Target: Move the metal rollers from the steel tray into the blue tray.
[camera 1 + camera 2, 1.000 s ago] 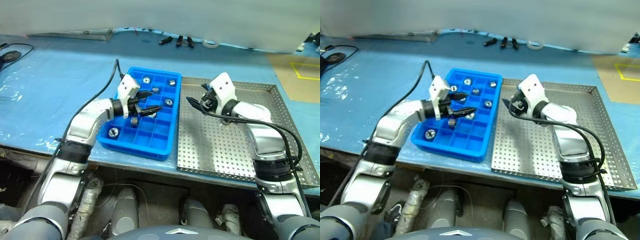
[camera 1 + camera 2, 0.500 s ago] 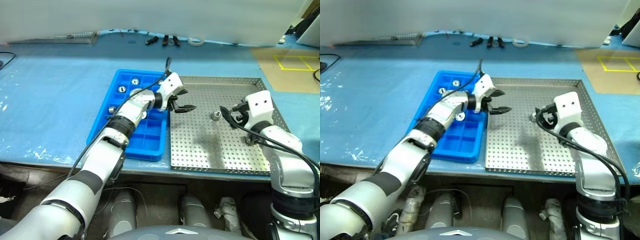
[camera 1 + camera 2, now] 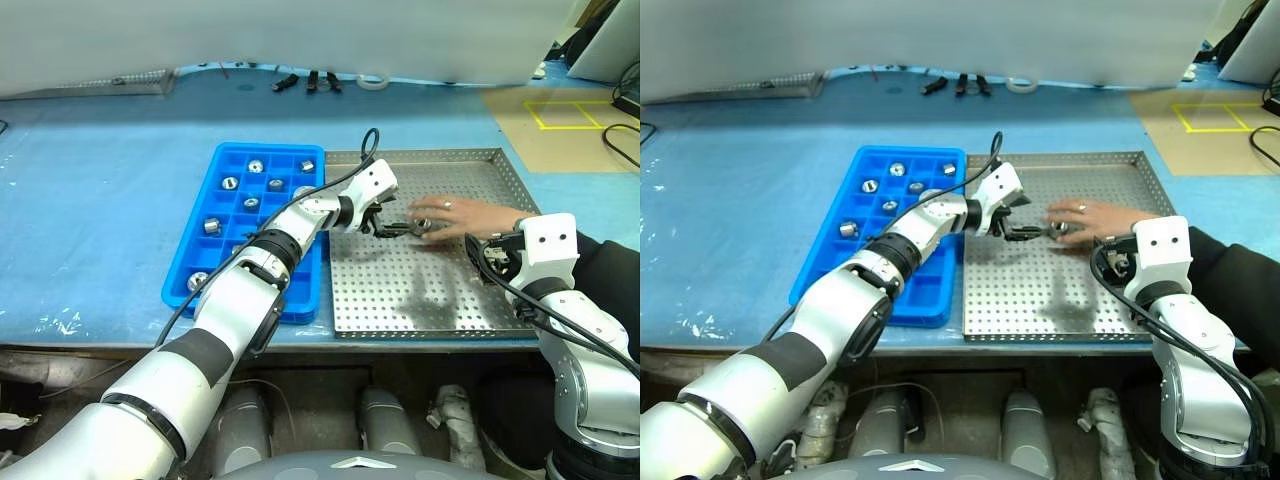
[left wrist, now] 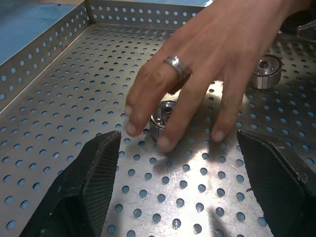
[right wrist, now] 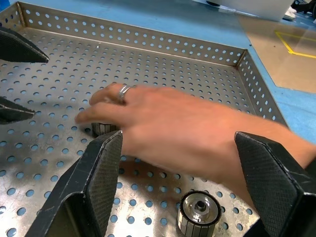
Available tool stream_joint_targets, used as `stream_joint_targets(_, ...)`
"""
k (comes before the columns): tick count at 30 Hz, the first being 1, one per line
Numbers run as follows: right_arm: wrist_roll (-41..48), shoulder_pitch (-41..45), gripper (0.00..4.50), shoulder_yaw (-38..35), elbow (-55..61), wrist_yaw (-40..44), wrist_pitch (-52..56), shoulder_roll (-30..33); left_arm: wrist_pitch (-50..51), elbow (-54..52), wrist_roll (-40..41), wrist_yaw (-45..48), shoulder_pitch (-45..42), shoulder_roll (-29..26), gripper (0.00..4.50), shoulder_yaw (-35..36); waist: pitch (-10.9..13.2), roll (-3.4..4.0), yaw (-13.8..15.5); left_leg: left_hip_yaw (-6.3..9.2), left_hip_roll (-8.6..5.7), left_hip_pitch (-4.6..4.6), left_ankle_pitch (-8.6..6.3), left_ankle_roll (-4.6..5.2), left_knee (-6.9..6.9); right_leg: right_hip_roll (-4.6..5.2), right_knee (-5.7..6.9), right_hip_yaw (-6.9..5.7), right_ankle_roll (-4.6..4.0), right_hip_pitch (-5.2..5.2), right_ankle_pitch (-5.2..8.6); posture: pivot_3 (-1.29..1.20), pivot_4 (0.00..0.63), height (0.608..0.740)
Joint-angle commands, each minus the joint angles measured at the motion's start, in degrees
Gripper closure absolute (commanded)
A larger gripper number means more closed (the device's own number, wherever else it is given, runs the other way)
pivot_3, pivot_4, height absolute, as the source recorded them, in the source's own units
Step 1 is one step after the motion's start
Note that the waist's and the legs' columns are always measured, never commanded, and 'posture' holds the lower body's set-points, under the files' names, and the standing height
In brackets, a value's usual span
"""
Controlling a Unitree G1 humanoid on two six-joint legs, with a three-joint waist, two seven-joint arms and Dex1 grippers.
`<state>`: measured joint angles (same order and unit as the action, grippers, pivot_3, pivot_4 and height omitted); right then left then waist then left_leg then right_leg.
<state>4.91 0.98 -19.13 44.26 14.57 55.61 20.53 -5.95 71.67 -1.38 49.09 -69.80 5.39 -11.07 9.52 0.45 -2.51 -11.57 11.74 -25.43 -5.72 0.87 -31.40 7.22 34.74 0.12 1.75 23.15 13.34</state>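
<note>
roller: straight ahead of left gripper, fingers apart, empty; person's hand covers it; right gripper fingers apart.

Shiny perforated steel tray; ridged, glossy metal rollers; smooth blue plastic tray; glossy film over worktop.

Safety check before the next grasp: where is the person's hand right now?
The person's hand lies over the perforated steel tray, fingertips on a small metal roller, directly ahead of the open left end effector.
</note>
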Motion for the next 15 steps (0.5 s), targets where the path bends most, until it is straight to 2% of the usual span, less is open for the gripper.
stream_joint_targets(1, 0.48, -0.16, 0.65, -0.85, 3.48, -1.22, 0.25, -0.23, -1.39, -0.9, -0.58, 1.22, -0.44, 0.46, 0.53, 0.77, 0.0, 0.0, -0.04, -0.03, 0.0, 0.0, -0.03, 0.05, -0.02, 0.01, -0.02, 0.02, 0.0, 0.0, 0.0, -0.61, 0.15, 0.74)
stream_joint_targets(15, 1.07, -0.05, 0.65, 0.37, 2.93, -1.83, -0.05, -0.57, -2.12, -1.75, -1.03, 4.34, 0.02, -0.23, 0.53, 1.78, 0.0, 0.0, -0.03, -0.1, 0.03, 0.0, -0.06, 0.07, -0.02, 0.0, -0.04, 0.03, 0.0, 0.01, 0.0, -0.6, 0.15, 0.74)
